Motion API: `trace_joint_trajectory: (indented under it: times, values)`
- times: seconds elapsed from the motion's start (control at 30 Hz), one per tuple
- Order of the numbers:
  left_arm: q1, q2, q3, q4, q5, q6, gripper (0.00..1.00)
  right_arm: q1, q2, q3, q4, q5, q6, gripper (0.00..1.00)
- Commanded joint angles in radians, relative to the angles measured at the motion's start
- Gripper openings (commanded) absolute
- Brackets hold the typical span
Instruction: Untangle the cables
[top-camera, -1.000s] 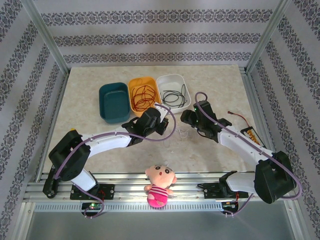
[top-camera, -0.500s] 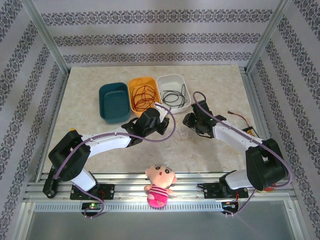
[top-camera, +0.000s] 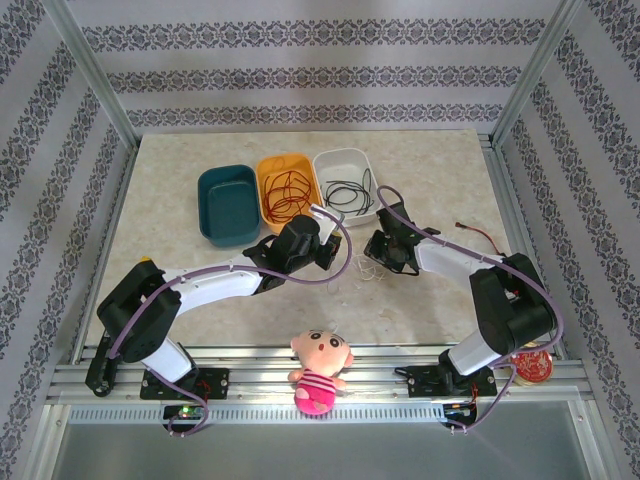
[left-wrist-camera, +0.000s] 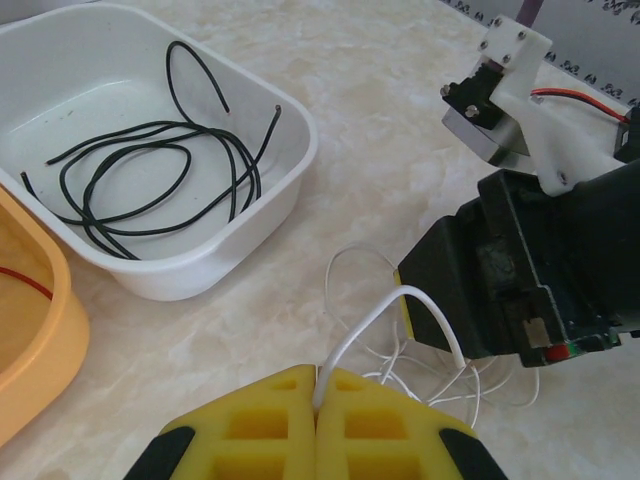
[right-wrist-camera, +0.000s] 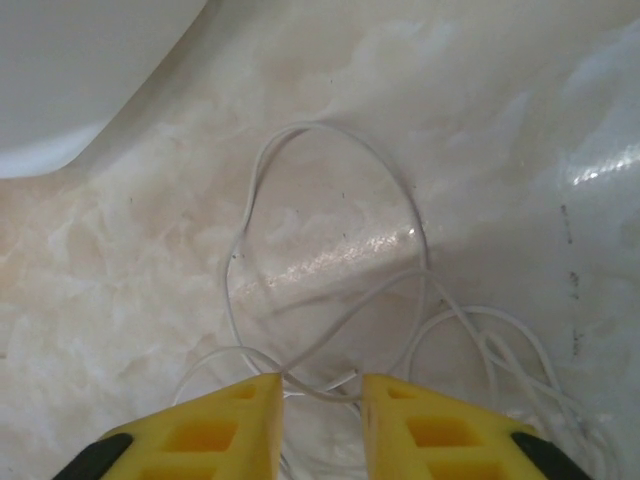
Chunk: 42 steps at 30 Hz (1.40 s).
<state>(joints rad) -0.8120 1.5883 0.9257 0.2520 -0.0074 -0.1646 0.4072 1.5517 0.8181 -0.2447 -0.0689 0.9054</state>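
Currently your left fingers (left-wrist-camera: 260, 430) are clamped shut on the thin white cable (left-wrist-camera: 400, 290). Your right fingers (right-wrist-camera: 220, 430) sit part-open astride its tangle on the beige marble desk (top-camera: 440, 170), gripping nothing yet. Step looks like teasing loops apart. Next, probably: close right, pull apart slowly.

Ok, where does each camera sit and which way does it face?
Top external: above and behind the robot, looking down at the table; left arm and right arm show.
Left wrist: low over the table, facing the white tub; its jaws pinch the white cable.
Right wrist: pointing down at the cable's loops; its jaws stand apart.
Shared: both wrist views show the white cable.
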Motion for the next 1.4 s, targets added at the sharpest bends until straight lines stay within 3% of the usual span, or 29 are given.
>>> trace_joint_trajectory:
  times: [0.0,0.13,0.17,0.23,0.7,0.87,0.97,1.27,1.37]
  values:
    - [-0.008,0.0,0.006,0.046,0.016,-0.013,0.0,-0.011,0.0,0.025,0.021,-0.005,0.009,0.22]
    - [-0.009,-0.011,-0.005,0.046,0.003,-0.015,0.0,-0.013,-0.025,0.009,0.025,0.02,0.013,0.16]
    - [-0.009,-0.013,-0.01,0.048,-0.001,-0.013,0.0,-0.014,-0.031,0.001,0.029,0.028,0.017,0.19]
    - [-0.009,-0.019,-0.017,0.051,-0.008,-0.008,0.0,-0.015,-0.04,-0.009,0.042,0.033,0.029,0.38]
    - [-0.008,-0.012,-0.027,0.065,0.019,0.005,0.0,-0.025,0.018,0.009,0.088,0.037,0.083,0.42]
    - [-0.007,-0.022,-0.032,0.063,0.005,0.011,0.0,-0.025,0.018,-0.002,0.101,0.027,0.091,0.2]
    - [-0.008,-0.031,-0.036,0.05,-0.027,0.022,0.0,-0.027,-0.014,-0.015,0.097,0.042,0.091,0.13]
    - [0.003,-0.096,-0.073,0.004,-0.206,0.063,0.0,-0.046,-0.147,-0.059,0.024,0.135,0.046,0.0]
    - [0.012,-0.123,-0.089,-0.002,-0.242,0.065,0.0,-0.057,-0.177,-0.08,0.016,0.149,0.04,0.0]
